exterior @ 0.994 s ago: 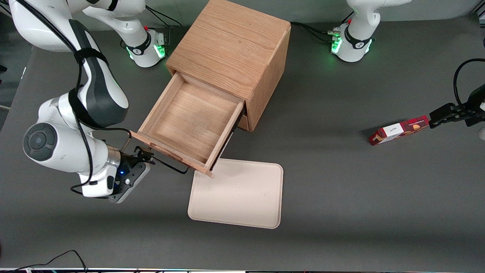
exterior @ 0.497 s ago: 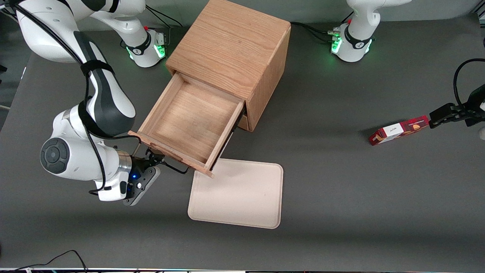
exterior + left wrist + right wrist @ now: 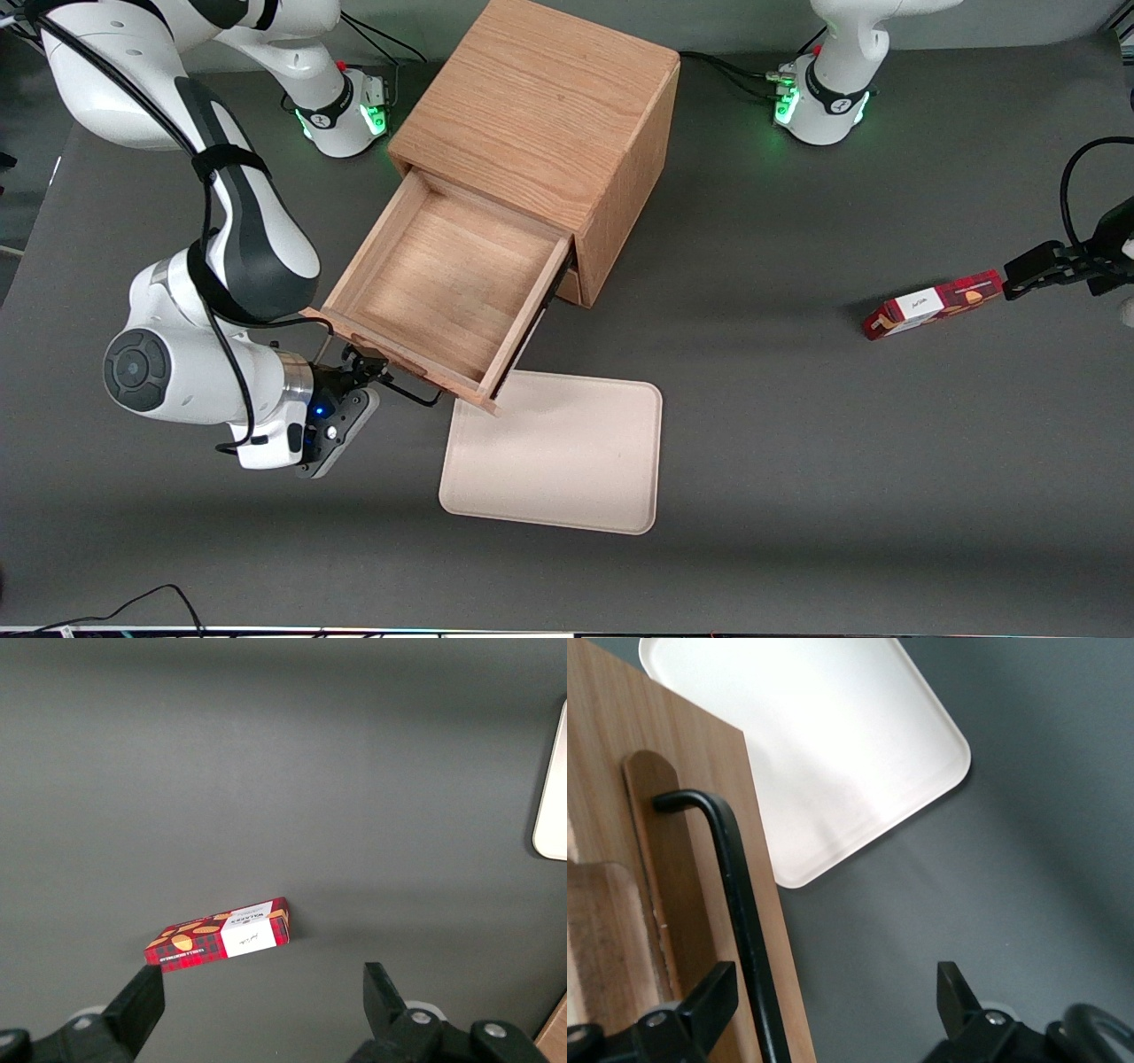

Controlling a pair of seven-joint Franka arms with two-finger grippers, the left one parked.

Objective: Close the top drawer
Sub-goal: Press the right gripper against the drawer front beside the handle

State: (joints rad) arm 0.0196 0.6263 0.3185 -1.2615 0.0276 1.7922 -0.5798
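Tray: cream, rounded corners, flat on the dark grey worktop, nearest the front camera of all items. One corner sits under the front corner of the top drawer.

Gripper: at the top drawer's front, toward the working arm's end of the worktop. Fingers spread apart and gripping nothing. In the wrist view, one finger lies against the wooden front beside the handle; the other finger hangs over bare worktop. The handle bar runs between them.

Top drawer: light oak, pulled well out of the cabinet, interior bare. Its long axis runs diagonally from the cabinet opening toward the front camera and the working arm's end. The flat front faces the gripper; the thin black wire handle runs along that front.

Cabinet: oak box, farther from the camera than the drawer front, standing at the same angle to the worktop edges as the drawer.

Carton: red plaid with a white label, lying flat toward the parked arm's end, well apart from the cabinet.
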